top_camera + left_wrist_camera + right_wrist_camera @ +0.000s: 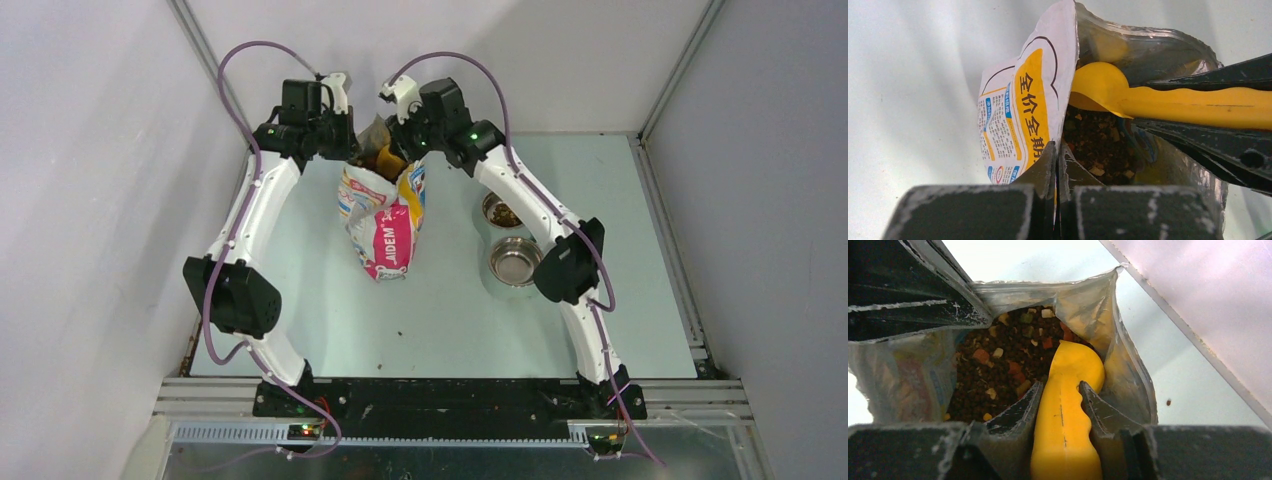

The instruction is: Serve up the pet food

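Note:
The printed bag (385, 215) stands upright at mid-table, its mouth open. The pet food (998, 370) is a loose heap of brown and reddish kibble inside it, also seen in the left wrist view (1098, 145). My left gripper (1056, 150) is shut on the bag's rim (1048, 100) and holds the mouth open. My right gripper (1060, 390) is shut on the handle of the yellow scoop (1068, 405), whose bowl (1098, 87) reaches into the bag just above the kibble. Both grippers (375, 140) meet over the bag's top.
Two steel bowls stand right of the bag: the far one (501, 213) holds some kibble, the near one (515, 261) looks empty. A stray kibble piece (399, 334) lies on the table in front of the bag. Walls close in left, back and right.

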Robot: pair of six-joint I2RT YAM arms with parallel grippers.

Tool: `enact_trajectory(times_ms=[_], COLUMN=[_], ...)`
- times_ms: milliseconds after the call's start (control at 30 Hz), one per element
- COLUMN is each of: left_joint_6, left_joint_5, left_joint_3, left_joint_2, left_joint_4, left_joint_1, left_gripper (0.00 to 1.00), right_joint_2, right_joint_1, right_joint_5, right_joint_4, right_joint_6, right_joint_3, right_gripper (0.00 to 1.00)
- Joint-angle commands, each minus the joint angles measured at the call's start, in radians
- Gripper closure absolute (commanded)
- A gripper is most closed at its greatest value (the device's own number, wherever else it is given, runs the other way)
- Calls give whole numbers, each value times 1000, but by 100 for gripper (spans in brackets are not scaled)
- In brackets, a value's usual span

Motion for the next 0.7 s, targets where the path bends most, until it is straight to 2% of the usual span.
enact_trajectory(times_ms=[0,267,667], left_joint_6=[-35,-37,-40], left_joint_5=[75,84,71], left_joint_3=[6,-14,32], left_joint_2=[-47,-59,-21], left_joint_4=[57,56,55], left_joint_1=[-6,-6,7], left_gripper=[100,100,100], right_joint_2=[17,26,22], right_joint_1=[17,49,36], right_joint_5=[61,42,-198], right_joint_4=[54,-66,-147], right_joint_6=[-113,-147,86], right_joint_3=[-18,-109,-207], right_gripper=[100,100,100])
